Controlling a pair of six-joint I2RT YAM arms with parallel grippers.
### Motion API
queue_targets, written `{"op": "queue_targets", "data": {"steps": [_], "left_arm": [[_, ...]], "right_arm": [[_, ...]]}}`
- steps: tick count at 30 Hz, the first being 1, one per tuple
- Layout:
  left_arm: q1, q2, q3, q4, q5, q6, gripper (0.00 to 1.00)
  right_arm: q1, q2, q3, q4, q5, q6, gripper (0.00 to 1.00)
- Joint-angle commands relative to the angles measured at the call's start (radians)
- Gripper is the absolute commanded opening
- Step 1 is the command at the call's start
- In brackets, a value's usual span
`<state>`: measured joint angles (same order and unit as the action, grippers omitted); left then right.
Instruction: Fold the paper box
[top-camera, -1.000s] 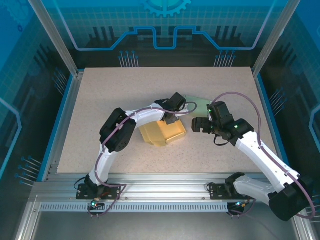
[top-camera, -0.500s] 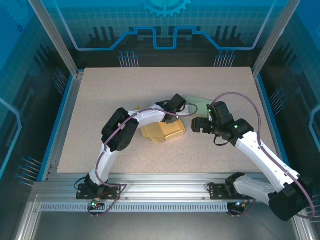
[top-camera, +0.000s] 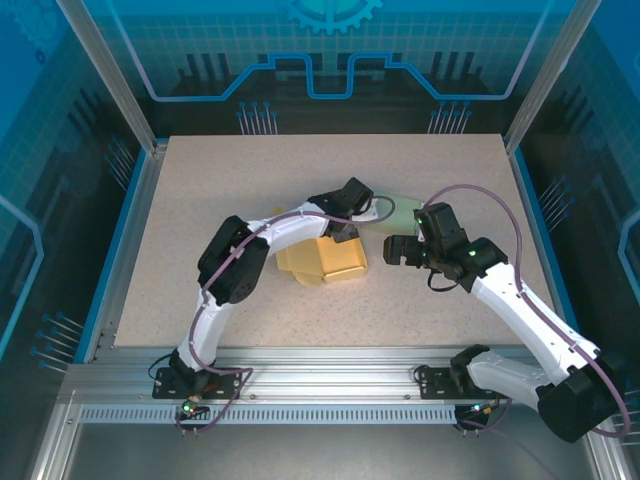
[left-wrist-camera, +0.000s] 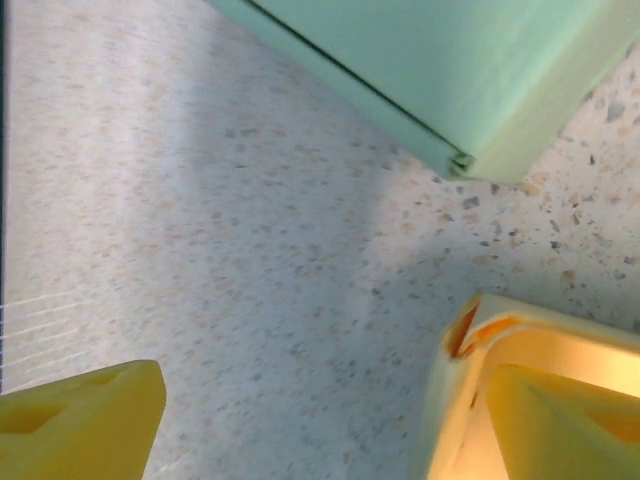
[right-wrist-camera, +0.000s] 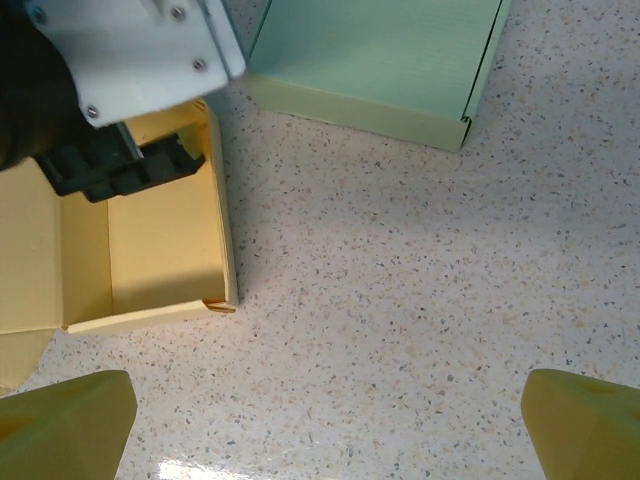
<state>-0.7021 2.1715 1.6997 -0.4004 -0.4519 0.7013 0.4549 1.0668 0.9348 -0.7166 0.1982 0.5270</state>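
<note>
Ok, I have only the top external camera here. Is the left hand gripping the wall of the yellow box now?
Observer: No. In the left wrist view the left hand is open, its fingers wide apart: one inside the yellow box, one over bare table.
Operator: And the right hand, does it hold something?
Observer: Nothing. Its wrist view shows the right hand open above bare table, the green box ahead of it.
Operator: Is anything inside the yellow box?
Observer: The visible floor is bare card; just the left hand's finger reaches in.
</note>
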Motion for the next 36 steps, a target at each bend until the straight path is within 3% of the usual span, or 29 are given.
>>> {"op": "queue_targets", "data": {"steps": [1,5,12,14,17,21,27,36], "left_arm": [[0.001,-0.159,0.034,-0.042,-0.007,-0.116,0.86],[-0.007,-0.305,-0.030,-0.065,-0.078,-0.349,0.87],[-0.003,-0.670,-0.282,-0.246,-0.214,-0.971,0.86],[0.013,-0.773,-0.395,-0.275,-0.196,-1.128,0.90],[0.053,-0.902,-0.553,-0.256,-0.059,-1.285,0.97],[0.084,-0.967,-0.680,-0.190,0.087,-1.384,0.97],[0.087,-0.903,-0.700,-0.192,0.126,-1.406,0.95],[0.122,-0.784,-0.706,-0.141,0.157,-1.383,0.70]], "right_arm": [[-0.014,-0.001,0.007,-0.003,-0.021,-0.002,1.00],[-0.015,0.013,0.006,0.007,-0.025,-0.003,1.00],[-0.017,0.081,0.008,0.032,-0.045,-0.019,1.00],[-0.018,0.098,0.007,0.039,-0.043,-0.023,1.00],[-0.018,0.117,0.004,0.054,-0.039,-0.028,1.00],[-0.019,0.139,0.002,0.071,-0.042,-0.028,1.00],[-0.018,0.147,-0.008,0.066,-0.036,-0.023,1.00],[-0.018,0.115,-0.025,0.069,-0.030,-0.025,1.00]]}}
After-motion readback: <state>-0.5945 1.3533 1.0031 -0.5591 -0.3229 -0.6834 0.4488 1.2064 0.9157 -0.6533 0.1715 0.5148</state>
